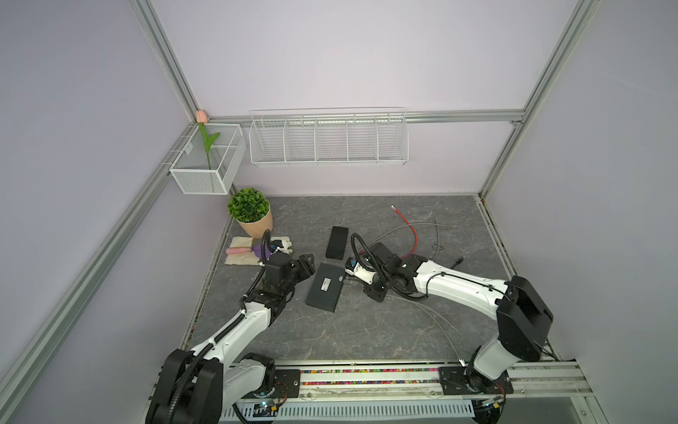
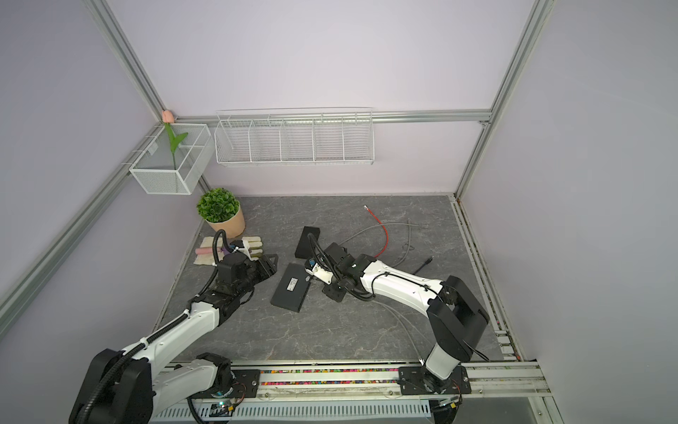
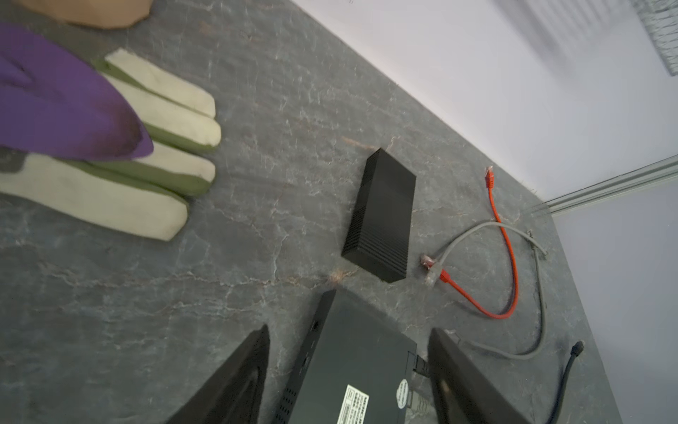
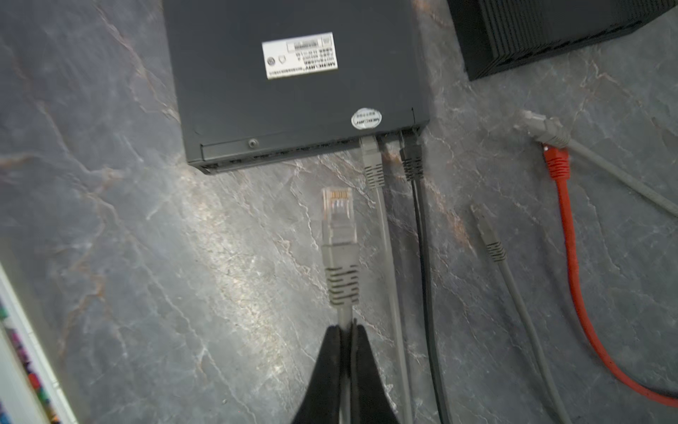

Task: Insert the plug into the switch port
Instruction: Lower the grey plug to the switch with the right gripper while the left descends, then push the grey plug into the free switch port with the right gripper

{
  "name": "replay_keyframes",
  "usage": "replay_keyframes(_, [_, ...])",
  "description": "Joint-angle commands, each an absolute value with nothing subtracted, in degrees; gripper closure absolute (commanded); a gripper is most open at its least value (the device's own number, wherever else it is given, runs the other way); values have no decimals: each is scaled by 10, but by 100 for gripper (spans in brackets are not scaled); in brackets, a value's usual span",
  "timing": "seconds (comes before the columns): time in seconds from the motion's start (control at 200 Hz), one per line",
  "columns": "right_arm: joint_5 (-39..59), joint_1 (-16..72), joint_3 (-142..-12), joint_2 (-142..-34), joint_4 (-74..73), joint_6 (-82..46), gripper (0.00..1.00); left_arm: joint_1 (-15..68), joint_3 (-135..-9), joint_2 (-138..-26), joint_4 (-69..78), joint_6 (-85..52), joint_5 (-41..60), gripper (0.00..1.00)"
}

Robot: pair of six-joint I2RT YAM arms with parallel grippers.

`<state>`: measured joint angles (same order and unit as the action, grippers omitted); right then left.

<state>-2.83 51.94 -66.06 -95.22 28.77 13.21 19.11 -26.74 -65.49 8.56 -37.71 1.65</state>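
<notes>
Right gripper (image 4: 346,329) pinches the plug (image 4: 337,216) by its cable (image 4: 345,315), left gripper (image 3: 350,330) gapes beside the switch (image 4: 293,99), its "MERCURY" label (image 4: 299,55) legible only in the right wrist view.

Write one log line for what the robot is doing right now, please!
right pincer: shut on grey cable behind plug | plug: just short of switch, not in | left pincer: open near switch

Both top views look steeply down from high above the near edge, taking in the whole surface (image 1: 367,330) and the back wall (image 1: 348,55). The left wrist view sits low behind the left jaws, facing the switch (image 3: 352,367) and black box (image 3: 381,216); the right wrist view looks closely down past the right jaws and plug (image 4: 339,235) at the same two from the opposite side.
</notes>
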Motion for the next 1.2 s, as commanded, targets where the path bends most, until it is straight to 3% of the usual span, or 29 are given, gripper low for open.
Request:
replay_keyframes(0.0, [-103,530,-644,-976,240,117,93,189,-249,-682,129,-395,41,36])
replay_keyframes(0.47, [-113,554,-643,-1043,157,116,93,189,-224,-793,210,-391,134,43])
replay_keyframes(1.195, [-111,575,-612,-1035,129,104,93,192,-229,-813,196,-376,162,55])
